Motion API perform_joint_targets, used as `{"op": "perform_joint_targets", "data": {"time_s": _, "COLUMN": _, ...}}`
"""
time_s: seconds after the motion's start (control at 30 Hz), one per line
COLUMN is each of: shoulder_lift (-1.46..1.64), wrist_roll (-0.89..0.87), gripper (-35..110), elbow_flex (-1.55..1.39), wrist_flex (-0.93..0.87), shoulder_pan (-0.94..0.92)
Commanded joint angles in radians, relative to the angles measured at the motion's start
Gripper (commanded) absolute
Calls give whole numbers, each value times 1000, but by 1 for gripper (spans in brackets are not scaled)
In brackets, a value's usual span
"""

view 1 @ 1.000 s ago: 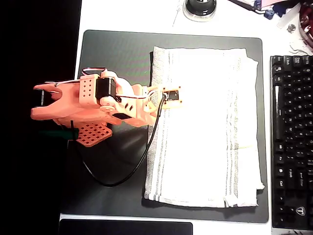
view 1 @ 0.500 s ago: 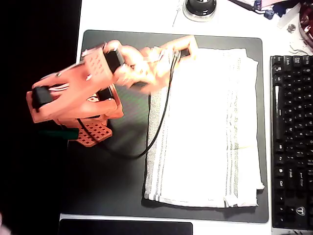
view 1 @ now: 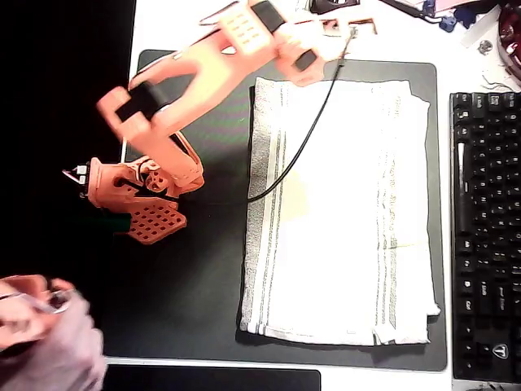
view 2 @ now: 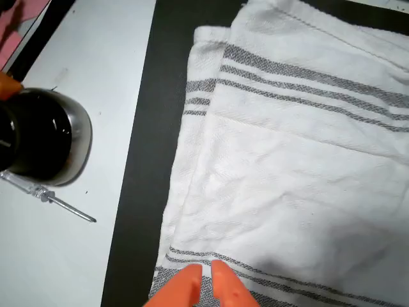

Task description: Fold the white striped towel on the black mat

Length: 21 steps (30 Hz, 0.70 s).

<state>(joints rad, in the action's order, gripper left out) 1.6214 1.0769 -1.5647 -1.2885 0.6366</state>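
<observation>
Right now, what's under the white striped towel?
The white striped towel lies flat on the black mat, which shows around its edges. The towel looks doubled over, a lower layer peeking out at one edge. Anything between the layers is hidden.

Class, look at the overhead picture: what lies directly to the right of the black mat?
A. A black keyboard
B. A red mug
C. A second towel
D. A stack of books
A. In the overhead view a black keyboard runs along the right edge of the black mat, on which the white striped towel lies.
</observation>
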Motion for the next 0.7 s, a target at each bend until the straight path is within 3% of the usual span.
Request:
{"op": "perform_joint_targets", "data": {"time_s": 0.0, "shoulder_lift": -163, "wrist_roll": -34, "gripper": 6, "elbow_flex": 147, "wrist_flex": -29, "shoulder_pan": 14}}
{"op": "perform_joint_targets", "data": {"time_s": 0.43, "shoulder_lift": -485, "wrist_roll": -40, "gripper": 22, "elbow_flex": 341, "wrist_flex": -61, "shoulder_pan": -18}}
{"op": "perform_joint_targets", "data": {"time_s": 0.67, "shoulder_lift": -604, "wrist_roll": -9, "gripper": 22, "elbow_flex": 400, "wrist_flex": -29, "shoulder_pan": -31}}
